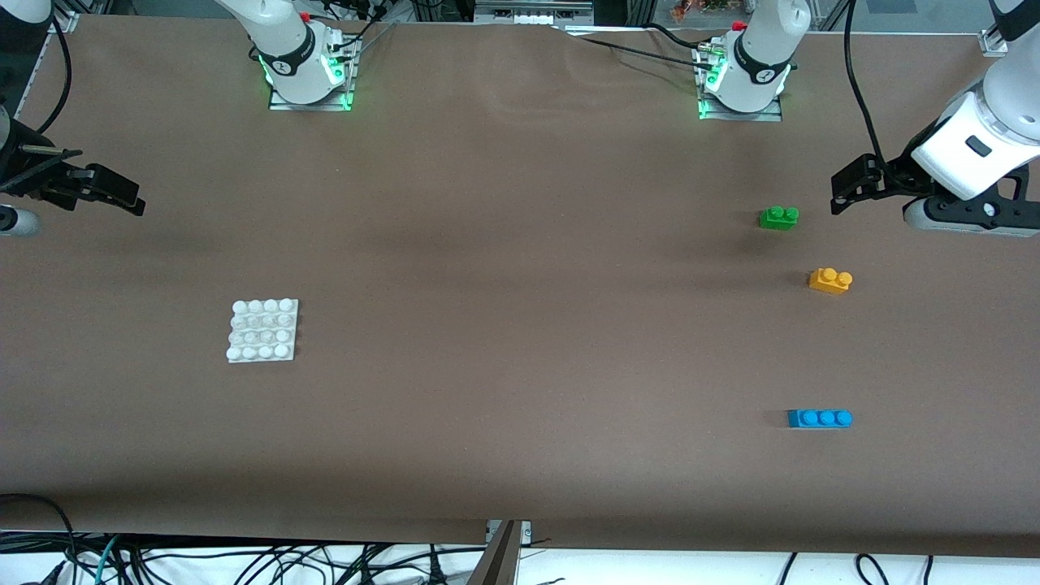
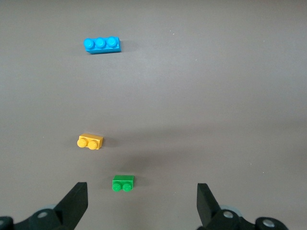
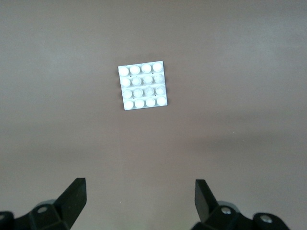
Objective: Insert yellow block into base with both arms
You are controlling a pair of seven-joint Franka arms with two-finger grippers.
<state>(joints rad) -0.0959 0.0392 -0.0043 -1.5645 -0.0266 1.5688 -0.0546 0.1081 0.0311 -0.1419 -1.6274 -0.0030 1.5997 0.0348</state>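
The yellow block (image 1: 830, 281) lies on the brown table toward the left arm's end, studs up, and also shows in the left wrist view (image 2: 90, 142). The white base (image 1: 262, 330) lies flat toward the right arm's end and also shows in the right wrist view (image 3: 142, 85). My left gripper (image 1: 845, 193) hangs open and empty over the table close to the green brick, apart from the yellow block; its jaws show wide apart in the left wrist view (image 2: 142, 187). My right gripper (image 1: 122, 195) hangs open and empty over the right arm's end of the table, well away from the base (image 3: 139, 182).
A green two-stud brick (image 1: 778, 217) lies farther from the front camera than the yellow block (image 2: 123, 183). A blue three-stud brick (image 1: 819, 418) lies nearer to the front camera (image 2: 101, 44). Cables hang past the table's front edge.
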